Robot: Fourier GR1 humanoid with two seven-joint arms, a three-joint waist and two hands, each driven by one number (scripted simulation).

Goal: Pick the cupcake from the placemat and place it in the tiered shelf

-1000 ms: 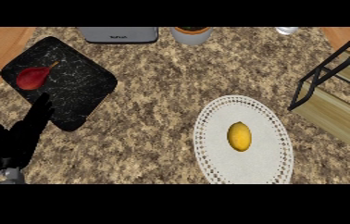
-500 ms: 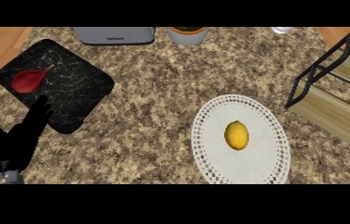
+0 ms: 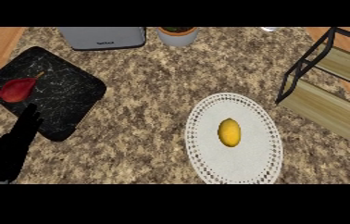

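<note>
At the far left the left hand (image 3: 19, 142) rests low near the edge, its black fingers (image 3: 28, 119) straight and pressed together, pointing up and holding nothing. Just above it lies a dark slab (image 3: 65, 96) with a marbled, glossy face and rounded corners, and on this sits a red pear (image 3: 18, 89) with a thin stem. Farther back stand a grey metal box (image 3: 103, 37), maybe a toaster, and a small pot (image 3: 178, 35); both are cut by the edge, so I cannot be sure.

The tabletop (image 3: 150, 107) is speckled brown stone. On it lies the placemat (image 3: 234, 138), white, oval, with a lacy border. In its middle is a smooth yellow thing (image 3: 229, 132), egg-shaped, looking more like a lemon than a cupcake. At the right stands the tiered shelf (image 3: 321, 86), a thin black wire frame with pale wooden boards, close to the mat.

The right hand is not in view. The risks, as I judge: the round, smooth thing may roll out of the fingers, and the hand may strike the wire frame when it enters between the boards.
</note>
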